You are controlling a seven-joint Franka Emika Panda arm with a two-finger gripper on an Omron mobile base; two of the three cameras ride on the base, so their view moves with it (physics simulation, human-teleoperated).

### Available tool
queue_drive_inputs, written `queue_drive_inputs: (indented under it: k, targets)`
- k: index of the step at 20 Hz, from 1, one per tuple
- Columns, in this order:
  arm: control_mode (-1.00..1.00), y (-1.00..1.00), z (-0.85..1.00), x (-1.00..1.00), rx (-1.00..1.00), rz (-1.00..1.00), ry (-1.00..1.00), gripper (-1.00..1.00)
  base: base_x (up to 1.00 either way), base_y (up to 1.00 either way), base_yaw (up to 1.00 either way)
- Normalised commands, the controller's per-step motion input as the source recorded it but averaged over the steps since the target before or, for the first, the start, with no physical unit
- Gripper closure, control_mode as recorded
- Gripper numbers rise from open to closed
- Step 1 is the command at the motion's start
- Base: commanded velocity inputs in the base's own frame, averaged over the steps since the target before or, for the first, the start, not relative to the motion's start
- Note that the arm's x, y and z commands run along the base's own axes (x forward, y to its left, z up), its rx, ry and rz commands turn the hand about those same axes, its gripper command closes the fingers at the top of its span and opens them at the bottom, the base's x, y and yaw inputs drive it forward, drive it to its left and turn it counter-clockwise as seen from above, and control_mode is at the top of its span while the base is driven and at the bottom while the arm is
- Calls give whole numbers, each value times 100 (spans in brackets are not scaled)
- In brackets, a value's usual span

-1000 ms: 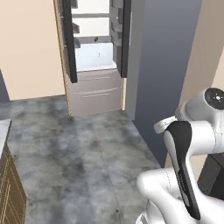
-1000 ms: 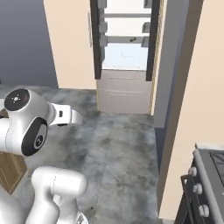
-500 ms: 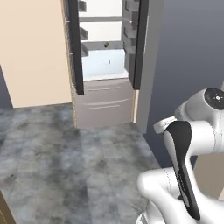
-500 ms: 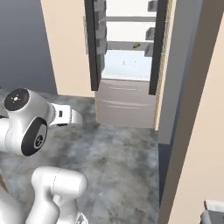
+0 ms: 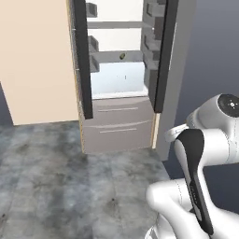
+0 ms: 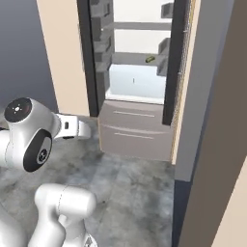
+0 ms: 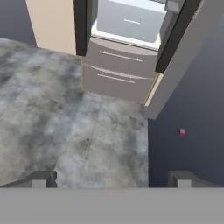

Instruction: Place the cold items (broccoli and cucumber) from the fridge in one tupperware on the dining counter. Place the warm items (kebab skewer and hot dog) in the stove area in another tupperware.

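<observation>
The fridge [image 5: 121, 74] stands far ahead, both doors swung wide so the shelves can be reached. On a middle shelf sits a small green thing [image 5: 122, 56], maybe the cucumber; it is too tiny to be sure. Near us, the gripper [image 7: 111, 178] has its fingers spread wide over the floor [image 7: 65, 127], holding nothing, ready to grab.
</observation>
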Motion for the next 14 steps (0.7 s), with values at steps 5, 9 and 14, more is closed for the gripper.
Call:
queue_drive_inputs:
  k: [5, 9, 14]
  targets:
    - [100, 0, 0, 0, 0, 0, 0, -100, 100, -44, 11]
    - [100, 0, 0, 0, 0, 0, 0, -100, 100, -37, 10]
    - [100, 0, 0, 0, 0, 0, 0, -100, 100, -31, 9]
